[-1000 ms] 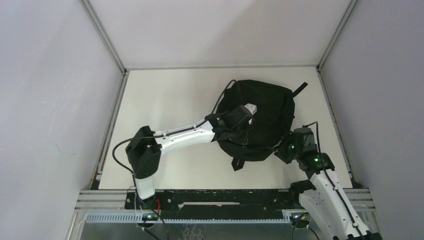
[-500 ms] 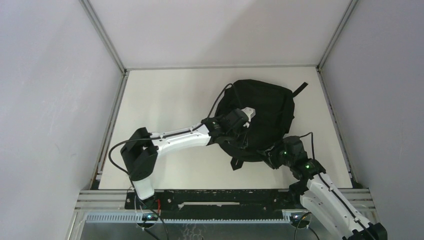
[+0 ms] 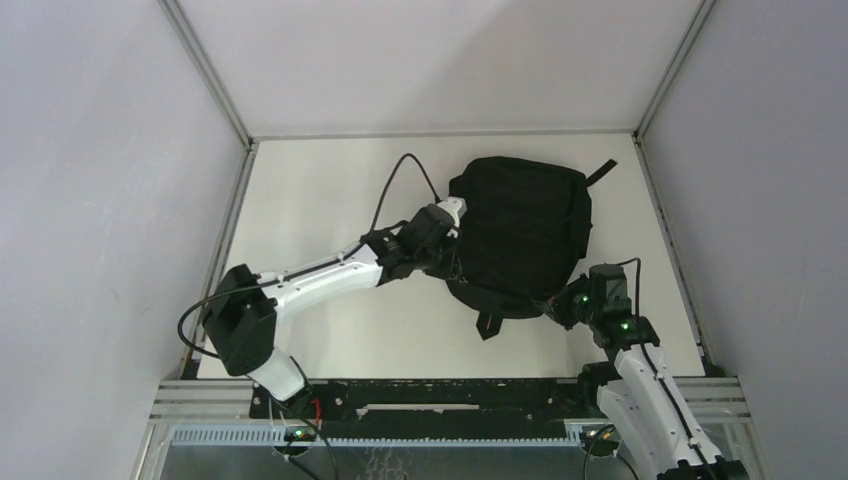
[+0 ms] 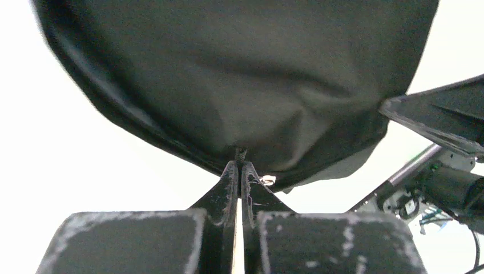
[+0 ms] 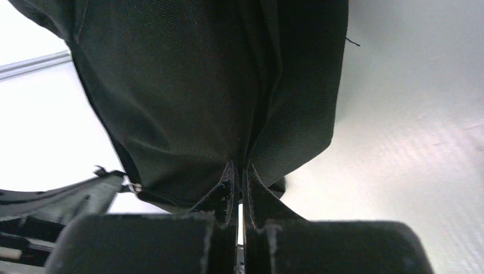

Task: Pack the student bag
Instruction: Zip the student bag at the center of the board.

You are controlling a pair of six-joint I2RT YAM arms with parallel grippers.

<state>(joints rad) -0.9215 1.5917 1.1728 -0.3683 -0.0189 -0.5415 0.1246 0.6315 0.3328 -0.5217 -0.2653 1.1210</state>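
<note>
Top external view: a black soft fabric backpack (image 3: pixel 525 225) lies flat on the white tabletop (image 3: pixel 320 200). The left gripper (image 4: pixel 240 166) pinches the zipper pull at the backpack's left edge (jaws pressed together on it), and the right gripper (image 5: pixel 240 168) is clamped on a fold at the backpack's near right corner.

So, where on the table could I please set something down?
Bare: the far-left table, between left wall and bag, beyond the left arm; also the near middle strip before the bag. Crowded: the right side, where the right tool pinches the bag.
</note>
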